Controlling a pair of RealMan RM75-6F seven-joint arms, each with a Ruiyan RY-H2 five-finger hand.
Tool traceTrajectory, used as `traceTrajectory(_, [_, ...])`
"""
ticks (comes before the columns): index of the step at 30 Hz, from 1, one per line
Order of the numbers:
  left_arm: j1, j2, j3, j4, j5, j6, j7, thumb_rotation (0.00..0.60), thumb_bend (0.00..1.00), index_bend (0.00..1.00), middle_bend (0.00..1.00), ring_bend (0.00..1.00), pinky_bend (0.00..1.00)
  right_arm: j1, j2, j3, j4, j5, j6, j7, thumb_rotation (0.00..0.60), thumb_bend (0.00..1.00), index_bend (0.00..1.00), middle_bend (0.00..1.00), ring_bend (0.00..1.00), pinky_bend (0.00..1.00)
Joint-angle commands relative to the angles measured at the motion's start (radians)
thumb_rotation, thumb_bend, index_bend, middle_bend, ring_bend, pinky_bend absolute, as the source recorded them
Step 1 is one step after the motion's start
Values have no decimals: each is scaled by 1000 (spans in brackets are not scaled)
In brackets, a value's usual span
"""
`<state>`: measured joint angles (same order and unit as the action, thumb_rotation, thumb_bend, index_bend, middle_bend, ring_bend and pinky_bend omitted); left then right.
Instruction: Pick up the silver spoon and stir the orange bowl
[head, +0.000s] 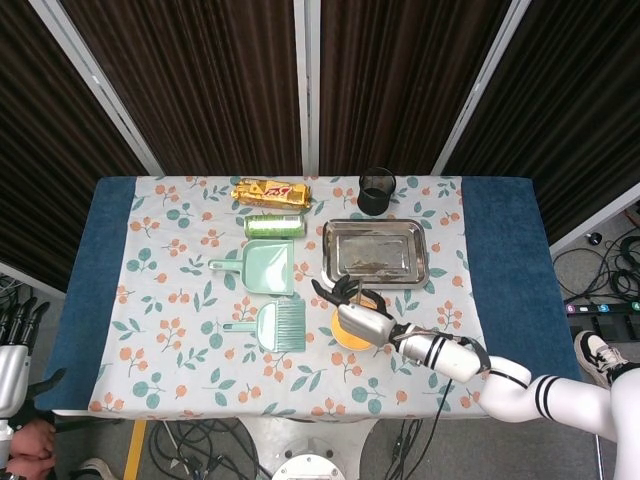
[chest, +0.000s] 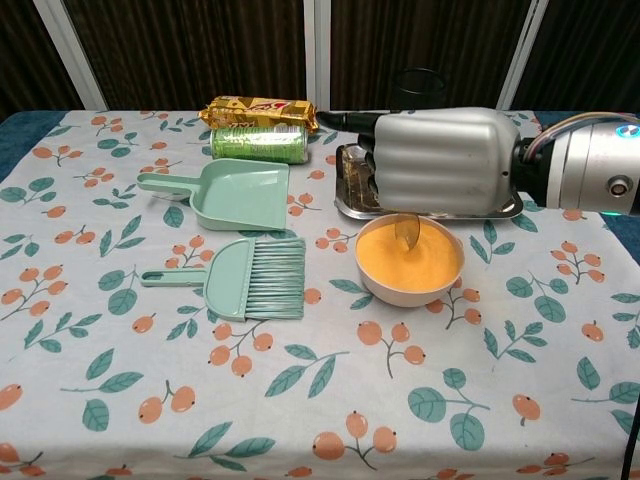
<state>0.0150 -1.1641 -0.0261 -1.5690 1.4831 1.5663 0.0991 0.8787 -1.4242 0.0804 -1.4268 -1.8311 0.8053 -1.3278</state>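
Note:
The orange bowl (chest: 410, 265) stands on the tablecloth right of centre; in the head view the bowl (head: 345, 338) is partly covered by my right hand (head: 356, 318). My right hand (chest: 445, 162) hovers over the bowl's far rim, back facing the chest camera, and grips the silver spoon (chest: 406, 232). In the chest view only the spoon's lower end shows, hanging below the hand with its tip just above or at the orange surface. The hand hides its handle there, but the head view shows it between the fingers. My left hand (head: 14, 348) stays off the table at the lower left of the head view, fingers apart and holding nothing.
A metal tray (chest: 349, 192) lies right behind the bowl, with a black mesh cup (head: 377, 190) beyond it. A green brush (chest: 245, 278) and dustpan (chest: 230, 193) lie left of the bowl. A green can (chest: 259, 143) and a snack pack (chest: 258, 110) sit at the back.

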Motion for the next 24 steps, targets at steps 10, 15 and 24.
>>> traceTrajectory(10, [3, -6, 5, 6, 0, -4, -5, 600, 0, 147, 159, 91, 81, -20, -68, -21, 9, 29, -9, -4, 600, 402, 686, 523, 390, 73])
traceTrajectory(15, [8, -5, 7, 8, -1, 0, -10, 600, 0, 147, 159, 91, 81, -36, -66, -37, 48, 34, -7, -18, 600, 402, 677, 523, 390, 83])
traceTrajectory(24, [1, -2, 3, 6, 12, 1, -12, 600, 0, 146, 159, 91, 81, -45, -3, 10, -1, 49, 48, -32, 600, 402, 679, 522, 390, 74])
